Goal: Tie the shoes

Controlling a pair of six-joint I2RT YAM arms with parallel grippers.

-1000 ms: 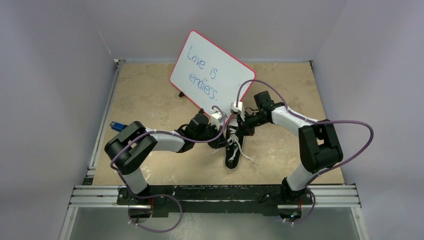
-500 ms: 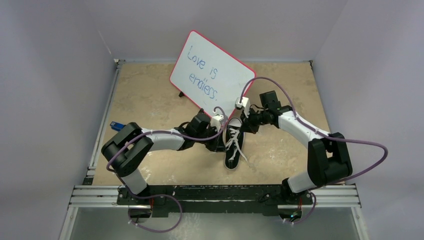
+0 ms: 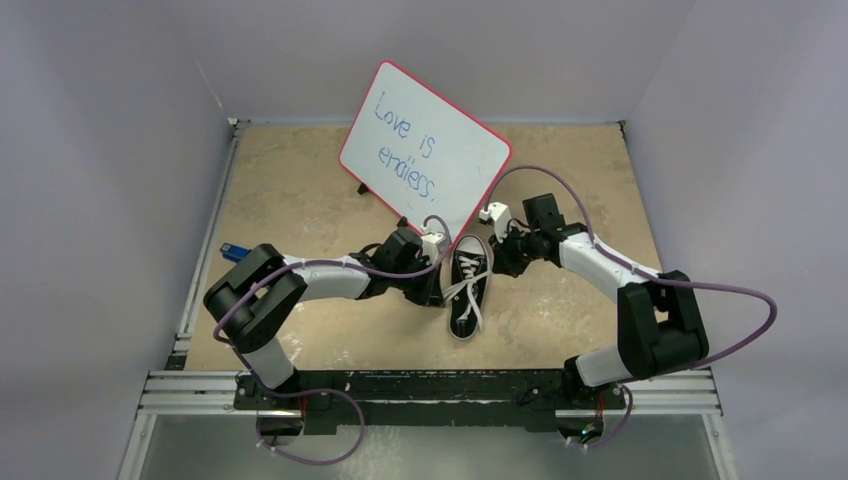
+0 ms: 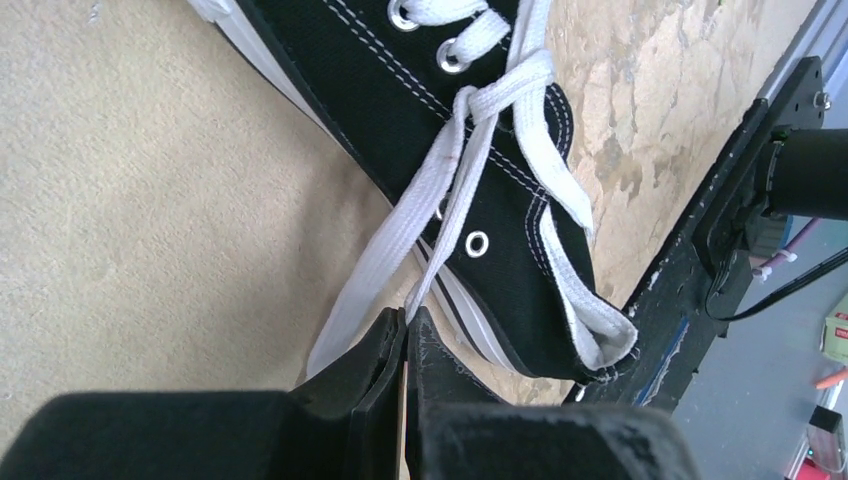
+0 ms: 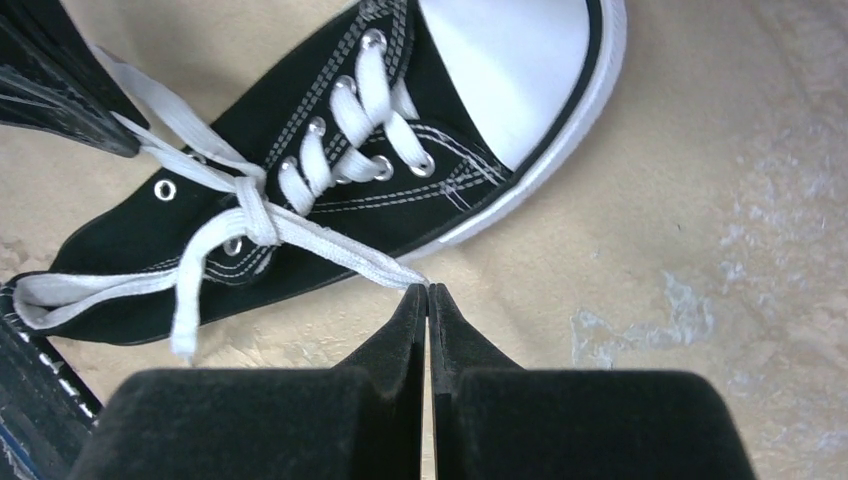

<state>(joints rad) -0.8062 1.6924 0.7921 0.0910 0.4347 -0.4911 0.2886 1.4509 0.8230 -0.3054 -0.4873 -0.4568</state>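
Observation:
The black sneaker (image 3: 467, 288) with white toe cap and white laces lies on the table between both arms, toe toward the far edge. Its laces are crossed in a first knot (image 5: 255, 215) over the tongue. My left gripper (image 4: 407, 318) is shut on a white lace (image 4: 440, 215) at the shoe's left side (image 4: 470, 160). My right gripper (image 5: 428, 290) is shut on the other lace (image 5: 345, 255) at the shoe's right side (image 5: 300, 130). Both laces run taut from the knot to the fingertips. In the top view the left gripper (image 3: 434, 290) and right gripper (image 3: 497, 262) flank the shoe.
A red-framed whiteboard (image 3: 425, 148) with writing stands propped just behind the shoe. A small blue-and-black tool (image 3: 233, 252) lies at the table's left edge. The metal rail (image 3: 430, 388) with the arm bases runs along the near edge.
The right gripper has pulled away from the shoe to the right and the left slightly left, drawing the laces out sideways and tightening the crossed knot.

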